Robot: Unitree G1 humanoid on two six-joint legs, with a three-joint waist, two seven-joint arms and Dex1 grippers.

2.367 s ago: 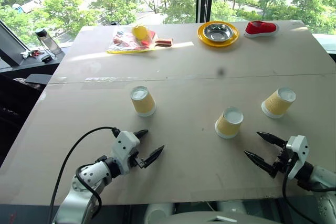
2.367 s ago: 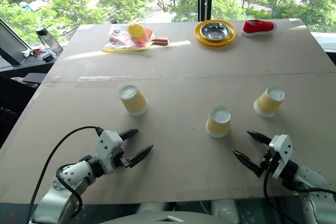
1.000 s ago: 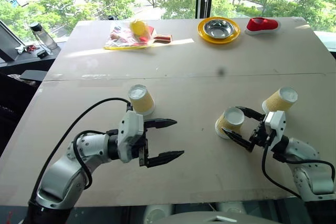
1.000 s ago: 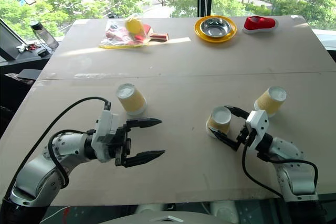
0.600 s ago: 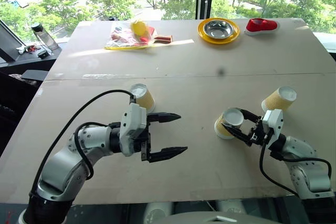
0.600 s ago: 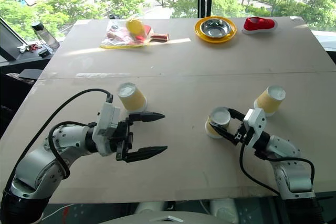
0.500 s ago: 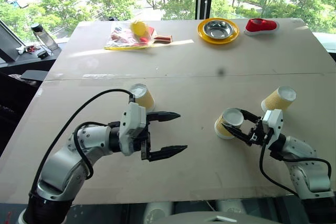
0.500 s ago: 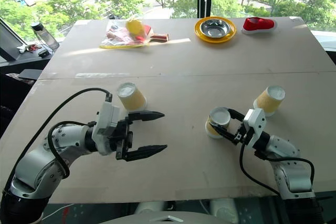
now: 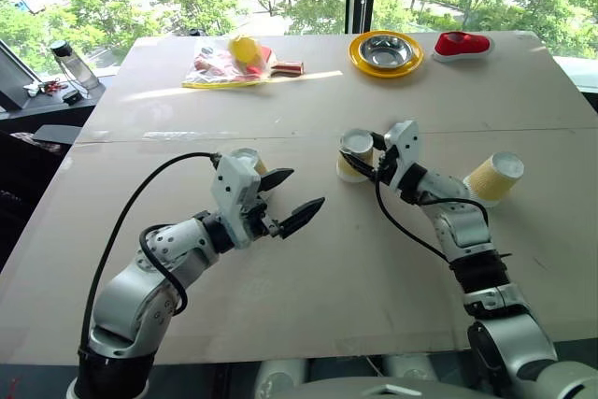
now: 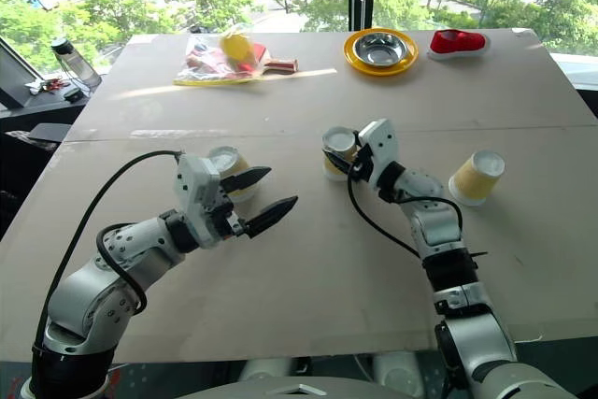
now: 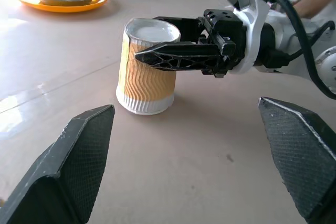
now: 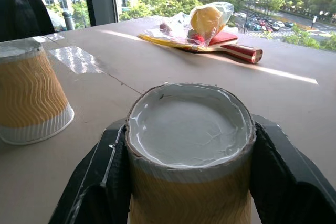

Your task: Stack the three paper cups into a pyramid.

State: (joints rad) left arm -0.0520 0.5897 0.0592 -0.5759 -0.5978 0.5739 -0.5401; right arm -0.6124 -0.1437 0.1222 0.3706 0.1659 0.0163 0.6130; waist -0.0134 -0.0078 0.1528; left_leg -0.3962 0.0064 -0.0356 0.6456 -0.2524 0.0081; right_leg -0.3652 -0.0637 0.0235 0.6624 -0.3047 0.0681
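My right claw (image 9: 363, 162) now grips the middle cup (image 9: 355, 153) and has dragged it toward the left cup (image 10: 229, 171); base pair forming. Left claw (image 9: 288, 201) wide open.

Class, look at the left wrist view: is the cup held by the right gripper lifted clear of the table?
No. The cup clamped in the right gripper stands upside down with its wide white rim resting on the table.

I see paper cups (image 11: 147, 66) with wavy, bumpy yellow sides. My gripper fingers (image 11: 79, 177) look like rough black plastic. The table (image 9: 392, 268) is smooth, dull board. The bowl (image 9: 386, 50) is shiny metal.
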